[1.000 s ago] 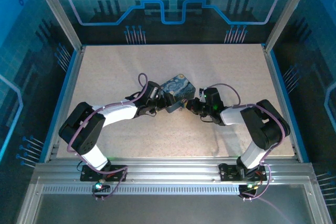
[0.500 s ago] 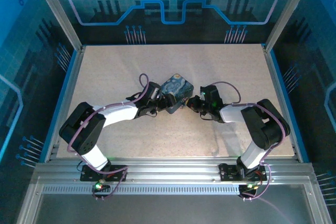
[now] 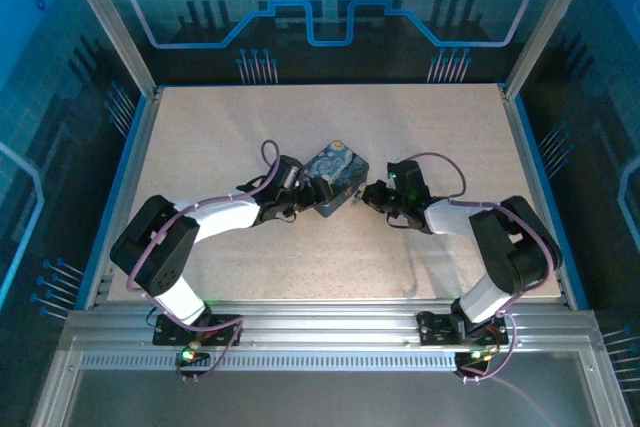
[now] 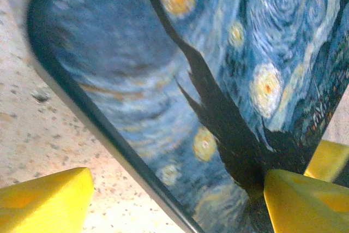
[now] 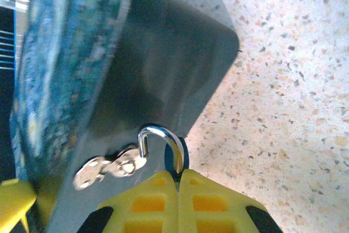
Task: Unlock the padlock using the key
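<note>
The padlock [image 5: 165, 138] is a tiny blue body with a silver shackle swung open, its free end hanging loose. My right gripper [image 5: 178, 174] is shut on the blue body, beside the silver hasp [image 5: 109, 168] on the dark side of the painted box [image 5: 163, 53]. In the top view the right gripper [image 3: 372, 194] sits at the box's [image 3: 335, 167] right corner and my left gripper [image 3: 318, 192] at its near left side. The left gripper [image 4: 175, 189] is open, straddling the box's edge [image 4: 109, 135]; its left finger [image 4: 43, 200] stands clear over the table. The key is hidden.
The speckled beige table [image 3: 250, 127] stretches around the box, bounded by a blue rim and aluminium frame posts [image 3: 120, 37]. Both arms meet at mid-table. The right arm's elbow [image 3: 515, 237] bulges toward the right rim.
The right gripper has crept a little up and right with the padlock, staying shut. The left jaws have spread slightly wider around the box.
</note>
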You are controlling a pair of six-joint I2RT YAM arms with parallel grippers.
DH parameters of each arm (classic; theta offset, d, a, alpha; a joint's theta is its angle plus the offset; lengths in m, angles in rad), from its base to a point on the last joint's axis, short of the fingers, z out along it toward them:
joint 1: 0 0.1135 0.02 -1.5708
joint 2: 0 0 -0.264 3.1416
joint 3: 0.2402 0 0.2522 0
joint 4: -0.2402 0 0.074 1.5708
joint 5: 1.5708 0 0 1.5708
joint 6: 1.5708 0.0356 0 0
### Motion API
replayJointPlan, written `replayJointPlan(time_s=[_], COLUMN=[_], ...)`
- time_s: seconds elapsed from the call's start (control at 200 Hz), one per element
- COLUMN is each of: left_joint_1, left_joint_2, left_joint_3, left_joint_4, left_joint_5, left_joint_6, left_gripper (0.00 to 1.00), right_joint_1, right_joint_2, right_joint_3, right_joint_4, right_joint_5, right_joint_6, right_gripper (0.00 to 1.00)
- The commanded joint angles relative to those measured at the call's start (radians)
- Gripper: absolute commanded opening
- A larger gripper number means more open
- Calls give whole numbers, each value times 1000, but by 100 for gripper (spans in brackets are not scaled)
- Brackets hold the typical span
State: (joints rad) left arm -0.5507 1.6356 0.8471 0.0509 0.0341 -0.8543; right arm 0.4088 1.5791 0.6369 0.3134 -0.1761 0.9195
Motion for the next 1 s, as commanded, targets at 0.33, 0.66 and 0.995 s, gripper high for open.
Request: replayJointPlan(time_s=[0.33,0.66,0.995], left_joint_1=[117,150,161], left_joint_2=[17,-6,-138], left_joint_3=[41,105,83], left_joint_4=[-105,-123,-168], left_joint_5=[16,37,6], left_joint_6=[102,144,171], left_gripper=[84,88,94], right_joint_1=[13,116,137], right_joint_2=[-286,-285,-164], right_joint_3=[-32,-78,-102], right_joint_4=[-422,-478,-392], right_joint_5=[-118,-256,-254], right_joint_6=[-333,-377,-370], right_gripper=[0,0,1])
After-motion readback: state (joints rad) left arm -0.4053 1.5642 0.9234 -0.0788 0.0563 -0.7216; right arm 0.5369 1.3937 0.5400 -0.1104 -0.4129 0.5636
